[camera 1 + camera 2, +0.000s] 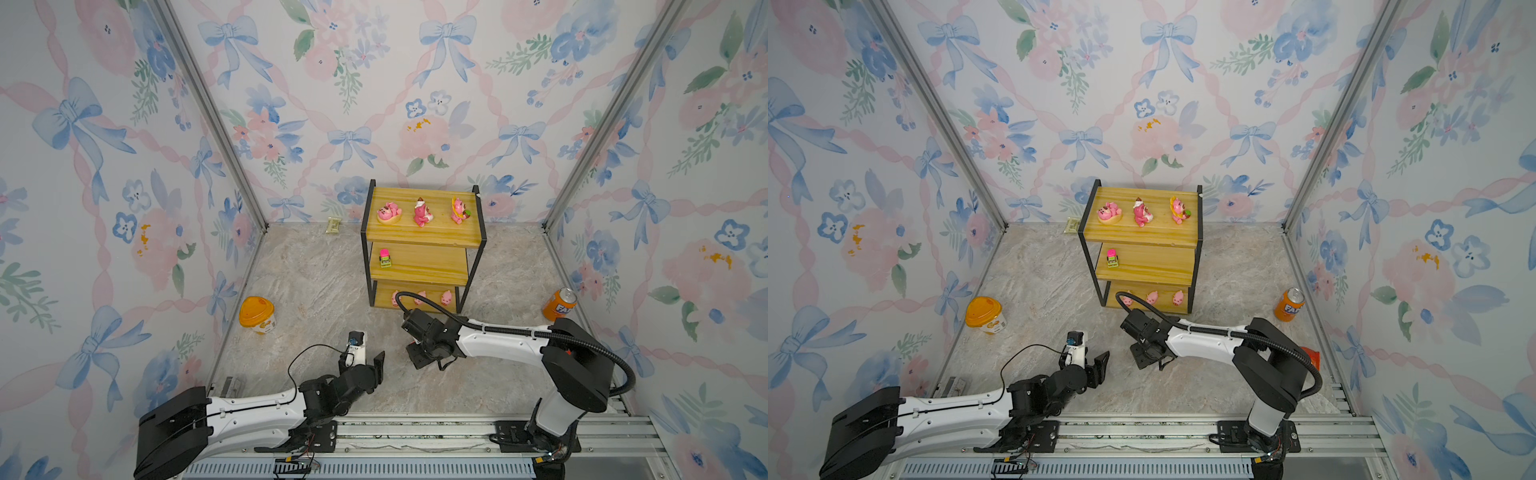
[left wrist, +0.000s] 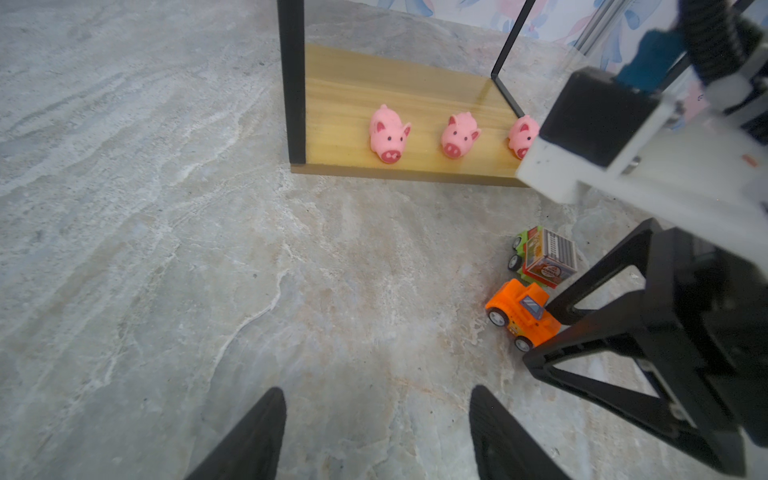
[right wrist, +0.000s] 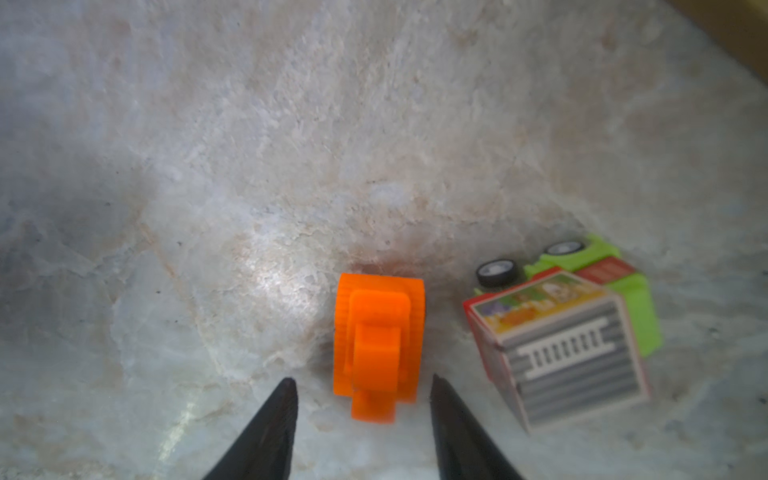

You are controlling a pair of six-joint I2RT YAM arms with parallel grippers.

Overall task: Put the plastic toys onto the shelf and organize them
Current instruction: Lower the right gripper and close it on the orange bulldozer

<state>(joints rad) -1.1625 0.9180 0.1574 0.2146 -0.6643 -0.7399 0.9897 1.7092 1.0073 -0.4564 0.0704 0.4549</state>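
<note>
- The shelf (image 1: 415, 235) (image 1: 1133, 235) stands at the centre of both top views, close to the back wall.
- Its top board carries the three pink figurines (image 1: 422, 212) in a row: the left one lies down, and the other two are upright.
- The pink-green car (image 1: 385, 257) sits alone at the left end of the middle board.
- The three pigs (image 2: 458, 135) line the front of the bottom board with their snouts facing outward (in the left wrist view the third is half hidden behind the right arm's wrist).
- The orange car (image 3: 380, 345) stands on its wheels on the marble floor (image 1: 316, 291), just in front of the shelf. In both top views the right arm (image 1: 498, 340), which reaches in from the lower right of the frame, hides it.
- The grey-green car (image 3: 561, 332) stands on its wheels just beside the orange car, between it and the shelf.
- The right gripper (image 3: 361, 378) is down at the orange car with its jaws apart, one finger on each side of the car's near end. A sliver of floor shows between each finger and the car, so nothing is gripped.
- The left gripper (image 2: 378, 392) hangs over the floor with its jaws wide and empty. It is low and left of centre in both top views, apart from both cars.
- An orange soda can (image 1: 560, 304) stands at the right edge of the floor and an orange-lidded tub (image 1: 257, 314) at the left edge, both well apart from the shelf.
</note>
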